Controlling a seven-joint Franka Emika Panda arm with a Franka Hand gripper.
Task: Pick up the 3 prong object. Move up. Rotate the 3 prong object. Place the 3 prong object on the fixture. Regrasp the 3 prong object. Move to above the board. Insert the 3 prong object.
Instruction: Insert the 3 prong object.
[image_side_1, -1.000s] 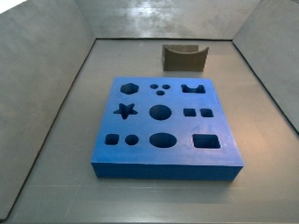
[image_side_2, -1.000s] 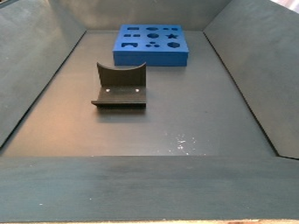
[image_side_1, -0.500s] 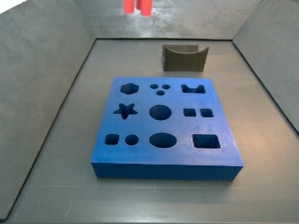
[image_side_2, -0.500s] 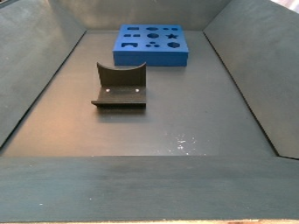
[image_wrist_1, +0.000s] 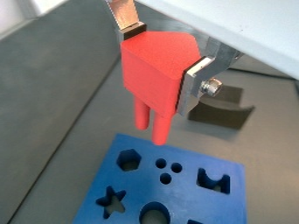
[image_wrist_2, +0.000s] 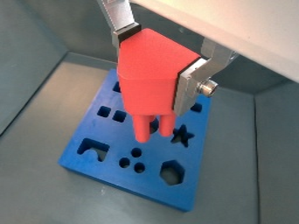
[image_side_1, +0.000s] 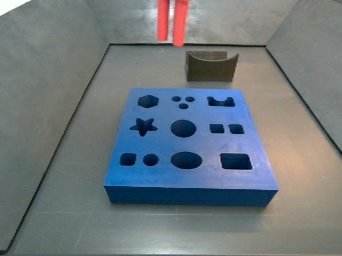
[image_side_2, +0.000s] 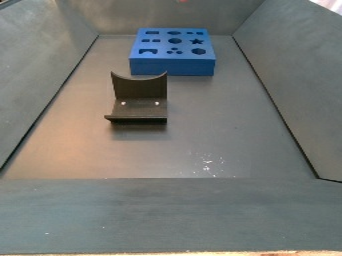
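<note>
Board (image_side_1: 190, 143) lies flat on the floor of the grey enclosure; all of its shaped cutouts are empty in both side views and both wrist views. Fixture (image_side_1: 211, 66) stands beyond the board's far edge in a side view, notch empty; seen in a side view from the opposite end (image_side_2: 136, 98), it stands nearer the camera than the board (image_side_2: 171, 52), well apart from it, nothing resting on it.

In both wrist views the gripper (image_wrist_1: 162, 54) is clamped on the 2 prong object (image_wrist_1: 155, 80), silver fingers (image_wrist_1: 198, 73) pressing its wide upper body on two sides, prongs pointing down. The object hangs above the board (image_wrist_2: 135, 135), clear of it, not touching any cutout. The fixture (image_wrist_1: 223, 109) shows behind the gripper in a wrist view.

Against the frame half a second earlier, the red prongs (image_side_1: 173, 20) reach lower into a side view at the top edge. Board and fixture are unmoved.
</note>
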